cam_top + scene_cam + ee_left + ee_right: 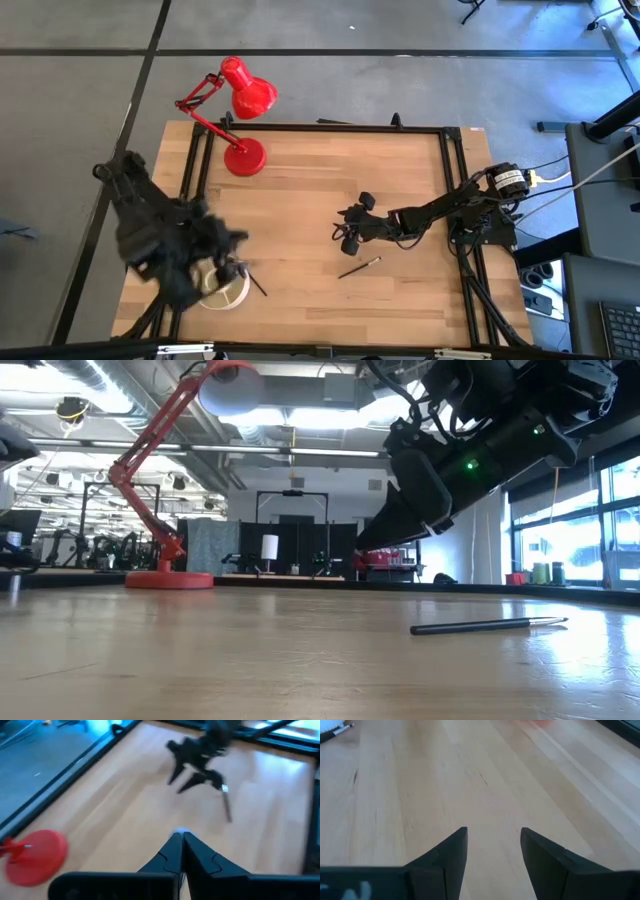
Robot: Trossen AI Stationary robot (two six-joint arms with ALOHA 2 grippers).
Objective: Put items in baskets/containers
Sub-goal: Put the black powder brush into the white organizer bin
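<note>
I have the left gripper [232, 268] up high at the near left corner of the table [330, 180], right over the cream-white dish [226, 292]. From its wrist camera its two dark fingers [172, 851] meet at the tips, pressed together, with something pale and small just at the point where they meet; I cannot tell what it is. The arm itself is blurred from above. One dark brush handle [256, 283] sticks out past the dish's rim, just beside this gripper on the side toward the table's middle. What else sits in the dish is hidden under the arm.

My right gripper [349, 236] hangs above the middle of the table, clear of the wood. In its wrist view the fingers [451, 851] stand apart with bare board showing between them, gripping nothing. A single loose brush [359, 266] lies flat on the table near this gripper, on the side toward the table's near edge, not touching it. In the low view the same brush [487, 625] lies level on the wood with its lighter tip pointing away from the lamp, and the right gripper [400, 530] hangs above and just to the lamp side of it. The left wrist view also catches this brush [226, 803], beside the right gripper [189, 775].

The red lamp [238, 120] stands at the far left of the table, well apart from both grippers, its round base [168, 579] on the wood.
</note>
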